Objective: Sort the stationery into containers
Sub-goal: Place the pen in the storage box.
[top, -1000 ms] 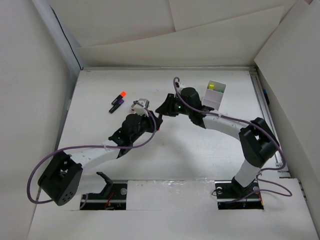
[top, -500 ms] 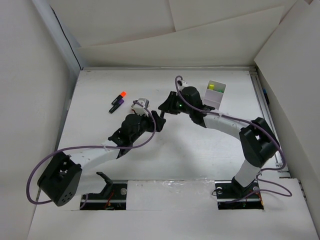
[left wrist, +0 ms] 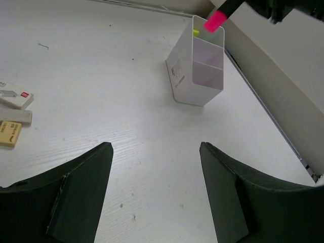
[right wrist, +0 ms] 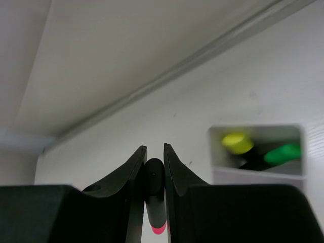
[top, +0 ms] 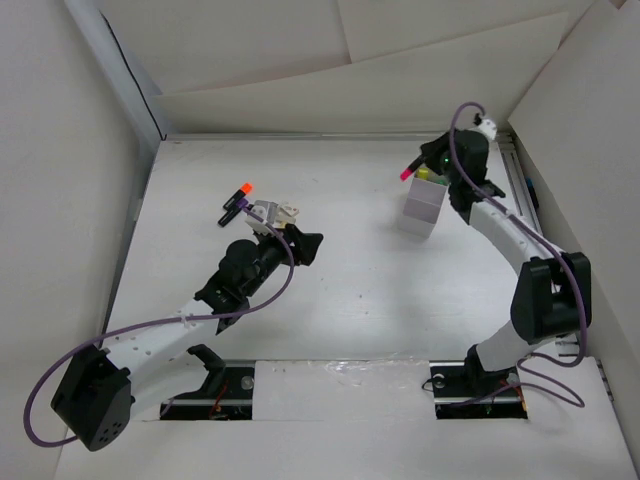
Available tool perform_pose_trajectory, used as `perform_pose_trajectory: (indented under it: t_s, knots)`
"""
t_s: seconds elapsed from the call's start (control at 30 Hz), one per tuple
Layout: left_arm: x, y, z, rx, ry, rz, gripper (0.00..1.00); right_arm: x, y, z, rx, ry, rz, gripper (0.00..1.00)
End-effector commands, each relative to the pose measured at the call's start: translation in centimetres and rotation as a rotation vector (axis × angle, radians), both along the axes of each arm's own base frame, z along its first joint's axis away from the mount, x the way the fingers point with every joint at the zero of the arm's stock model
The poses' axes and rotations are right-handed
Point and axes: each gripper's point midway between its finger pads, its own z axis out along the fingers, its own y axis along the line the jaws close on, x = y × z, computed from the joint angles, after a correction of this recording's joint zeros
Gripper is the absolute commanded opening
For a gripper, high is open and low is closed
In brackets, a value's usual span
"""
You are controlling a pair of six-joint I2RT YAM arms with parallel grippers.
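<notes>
R gripper (right wrist: 153,152): clamped on pink-tip highlighter (left wrist: 216,20), upper right, near tub (left wrist: 188,76) rim
L gripper (left wrist: 154,147): fingers apart, nothing held
Tub side: small print, illegible
Boxed eraser (left wrist: 14,96): left edge, red logo, text unreadable

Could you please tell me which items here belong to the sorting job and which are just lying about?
Job: pink-capped marker in right tool; white tub, yellow-capped marker and green-capped marker inside; orange-capped marker; purple-tipped pen; erasers.
Just surroundings: cardboard walls.
</notes>
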Motion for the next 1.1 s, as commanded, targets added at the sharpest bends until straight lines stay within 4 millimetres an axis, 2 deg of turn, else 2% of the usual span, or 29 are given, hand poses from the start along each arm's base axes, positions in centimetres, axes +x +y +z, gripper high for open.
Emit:
perform_pose_trajectory:
  t_s: [0.0, 0.03, 0.13, 0.27, 0.3, 0.37, 0.5, 0.6, 0.63, 0.7, 0.97, 1.07]
  knots:
    - [0.0, -0.1, 0.2, -0.021, 0.001, -0.002, 0.67, 1.7, -7.6, 5.3, -0.060, -0.119, -0.287, 0.01]
    - [-0.1, -0.4, 0.4, -0.022, 0.002, -0.018, 0.67, 2.0, -9.9, 5.4, -0.084, -0.121, -0.364, 0.01]
    - [-0.1, -0.7, 0.3, -0.030, 0.007, -0.029, 0.67, 3.1, -12.3, 5.3, -0.160, -0.110, -0.435, 0.01]
    - [-0.2, -0.9, -0.2, -0.028, 0.031, -0.039, 0.67, 4.1, -13.9, 4.8, -0.250, -0.091, -0.505, 0.01]
    - [-0.2, -1.0, 0.4, -0.052, 0.017, -0.039, 0.67, 4.1, -14.1, 5.1, -0.264, -0.092, -0.514, 0.01]
    - [-0.3, -1.2, 0.4, -0.053, 0.017, -0.049, 0.67, 4.3, -14.9, 4.3, -0.308, -0.069, -0.547, 0.01]
    - [-0.4, -1.4, -0.2, -0.048, 0.040, -0.059, 0.67, 4.4, -14.2, 3.8, -0.359, -0.053, -0.563, 0.01]
    - [-0.3, -1.4, 0.3, -0.053, 0.033, -0.059, 0.67, 4.8, -14.4, 2.4, -0.405, -0.021, -0.581, 0.01]
    - [-0.3, -1.4, 0.3, -0.061, 0.038, -0.059, 0.67, 4.7, -14.1, 2.4, -0.408, -0.021, -0.584, 0.01]
    - [-0.2, -1.1, 0.3, -0.060, 0.039, -0.049, 0.67, 5.2, -13.5, 1.2, -0.429, 0.000, -0.575, 0.01]
    - [0.3, -0.2, -0.3, -0.071, 0.058, -0.029, 0.67, 5.5, -11.7, 0.0, -0.462, 0.014, -0.589, 0.01]
    - [0.2, -0.2, -0.5, -0.066, 0.065, -0.029, 0.67, 5.7, -11.6, -0.5, -0.458, 0.020, -0.590, 0.09]
